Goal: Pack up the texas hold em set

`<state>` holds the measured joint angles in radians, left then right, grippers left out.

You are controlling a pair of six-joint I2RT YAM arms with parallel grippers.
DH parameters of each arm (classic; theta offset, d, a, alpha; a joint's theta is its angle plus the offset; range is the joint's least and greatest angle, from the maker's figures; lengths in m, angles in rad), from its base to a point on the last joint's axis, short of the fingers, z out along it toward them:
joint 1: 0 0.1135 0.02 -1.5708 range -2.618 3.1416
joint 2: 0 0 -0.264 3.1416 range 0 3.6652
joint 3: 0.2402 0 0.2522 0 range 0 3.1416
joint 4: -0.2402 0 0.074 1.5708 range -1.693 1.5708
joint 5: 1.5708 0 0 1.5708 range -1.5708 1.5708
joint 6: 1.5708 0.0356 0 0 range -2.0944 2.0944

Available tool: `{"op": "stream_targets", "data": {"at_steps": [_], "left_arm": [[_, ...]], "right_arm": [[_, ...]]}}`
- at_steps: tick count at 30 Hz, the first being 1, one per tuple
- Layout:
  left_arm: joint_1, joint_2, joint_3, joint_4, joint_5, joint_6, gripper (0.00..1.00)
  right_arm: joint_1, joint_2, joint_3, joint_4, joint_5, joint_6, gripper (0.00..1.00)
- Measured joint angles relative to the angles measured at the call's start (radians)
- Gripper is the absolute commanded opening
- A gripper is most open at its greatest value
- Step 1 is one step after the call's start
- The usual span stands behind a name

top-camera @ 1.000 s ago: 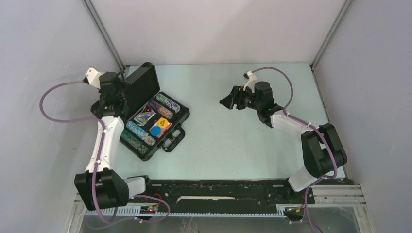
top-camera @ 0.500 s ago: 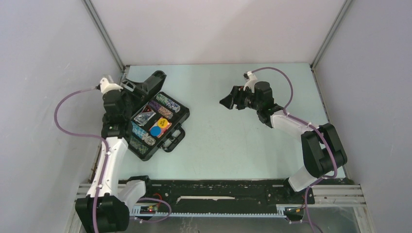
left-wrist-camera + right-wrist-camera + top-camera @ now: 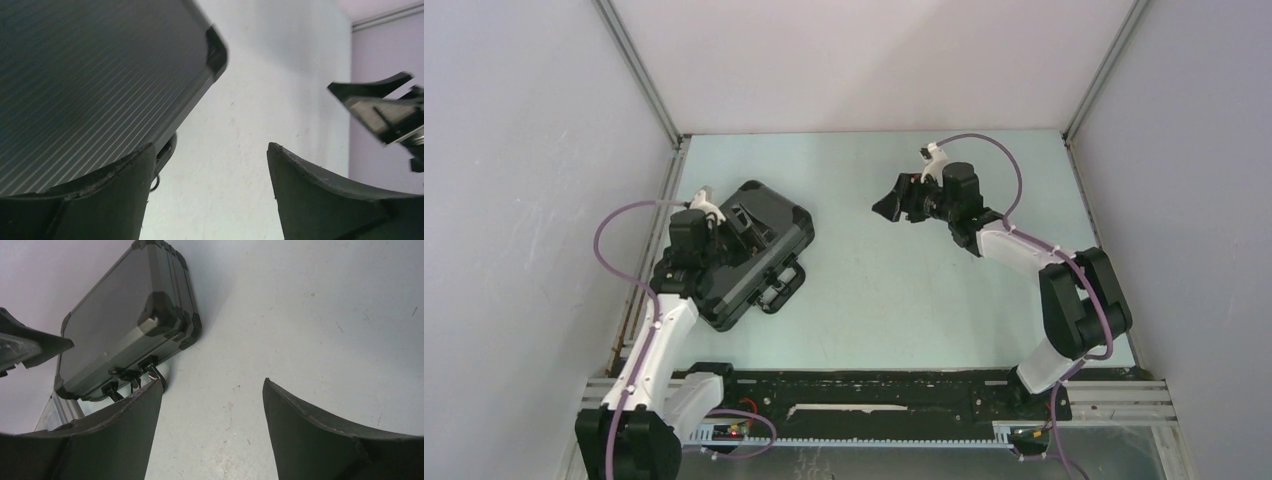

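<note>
Resting shut, briefcase (image 3: 769, 247) (open before)

Black briefcase (image 3: 746, 262) – closed, lid down, lying flat on the table (image 3: 904, 290) at its left side, set at a slant to the table's edges. I see the carrying handle (image 3: 782, 285) on the long side that faces near and right. The left wrist view gives me the lid's fine ribbed surface (image 3: 85, 80); the right wrist view shows grey metal-look panels, rounded black corner caps (image 3: 161, 304) and the clasp side. The inside is hidden from me.
</note>
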<state>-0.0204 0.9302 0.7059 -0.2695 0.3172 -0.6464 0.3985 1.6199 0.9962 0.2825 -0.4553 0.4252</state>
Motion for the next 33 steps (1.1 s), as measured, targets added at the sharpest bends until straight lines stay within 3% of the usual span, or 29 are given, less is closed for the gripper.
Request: {"op": "stream_targets", "data": {"at_steps": [8, 19, 27, 33], "left_arm": [[0.000, -0.125, -0.025, -0.163, -0.002, 0.053, 0.90], [0.016, 0.052, -0.020, 0.019, 0.070, -0.121, 0.90], [0.219, 0.096, -0.031, 0.032, 0.006, -0.175, 0.91], [0.235, 0.062, -0.160, 0.171, 0.021, -0.217, 0.90]], "right_arm": [[0.043, 0.026, 0.039, -0.076, 0.018, -0.023, 0.84], [0.242, 0.106, 0.061, -0.078, 0.035, 0.096, 0.81], [0.389, 0.175, 0.020, 0.156, -0.048, 0.346, 0.71], [0.422, 0.345, 0.017, 0.385, -0.077, 0.574, 0.66]]}}
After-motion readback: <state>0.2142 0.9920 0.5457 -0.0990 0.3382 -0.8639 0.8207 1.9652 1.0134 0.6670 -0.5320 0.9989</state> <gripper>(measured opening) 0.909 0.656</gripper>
